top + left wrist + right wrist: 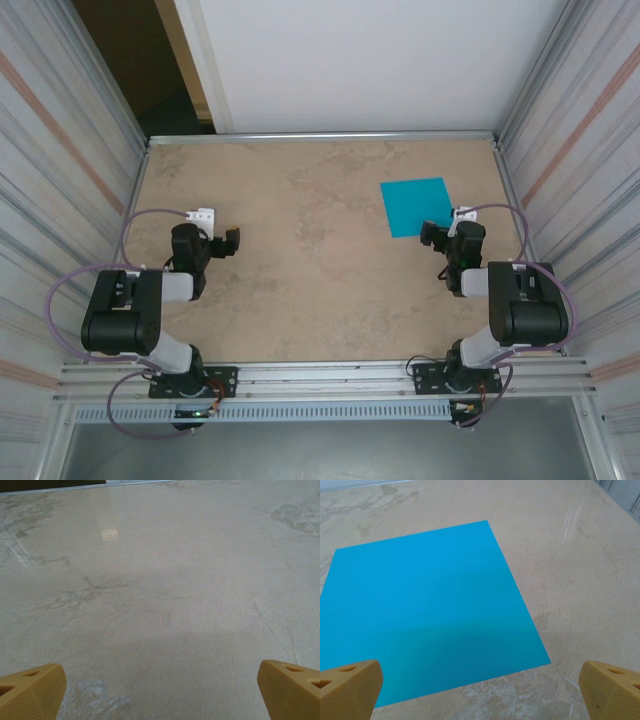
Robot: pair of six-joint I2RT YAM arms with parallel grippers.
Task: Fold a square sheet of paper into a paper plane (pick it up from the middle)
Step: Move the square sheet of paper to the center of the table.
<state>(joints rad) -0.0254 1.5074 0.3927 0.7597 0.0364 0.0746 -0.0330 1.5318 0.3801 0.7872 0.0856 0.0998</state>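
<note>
From above, the thin teal-blue square sheet of paper (416, 206) lies flat and unfolded on the beige, marble-patterned table (320, 300). It sits in the far right part of the table, turned slightly askew to the table's edges. The right gripper (433, 237), at the end of its black arm, sits at the sheet's near edge. The left gripper (232, 242) is over bare tabletop on the left side, well apart from the paper. At this size, the overhead view does not make the spread of either pair of jaws clear.

In the left wrist view, the left gripper (160, 695) shows two yellow-orange plastic fingertips (30, 690) in the bottom corners. They stand wide apart, with only bare mottled table (160, 580) between and beyond them, so these jaws are open and empty.

In the right wrist view, the right gripper (480, 692) is likewise spread wide and holds nothing. The square sheet of paper (425, 605) lies flat just ahead of it. The left fingertip (347, 687) overlaps the sheet's near edge in the picture, and the sheet's near right corner falls between the two fingertips. Whether that fingertip touches the paper cannot be told.
</note>
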